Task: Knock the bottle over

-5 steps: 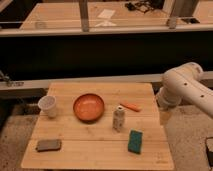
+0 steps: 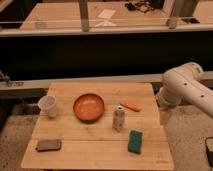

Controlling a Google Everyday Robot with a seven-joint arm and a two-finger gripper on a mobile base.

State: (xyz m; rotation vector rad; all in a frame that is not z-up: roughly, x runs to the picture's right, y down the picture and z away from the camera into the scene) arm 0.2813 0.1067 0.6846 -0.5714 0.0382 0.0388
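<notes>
Holding tool (image 2: pixel 165 118) just off the right edge of bench (image 2: pixel 95 150), barely shifting since half a second back, cannot tell whether parted or closed; leaving bottle (image 2: pixel 118 118) standing upright just right of orange bowl (image 2: pixel 89 107), well apart from tool, so judging the knock still to come.

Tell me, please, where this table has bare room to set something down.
The table is bare between the dark sponge and the green sponge, and behind the bowl. It is crowded around the bottle; the gripper hangs by the table's right edge.
</notes>
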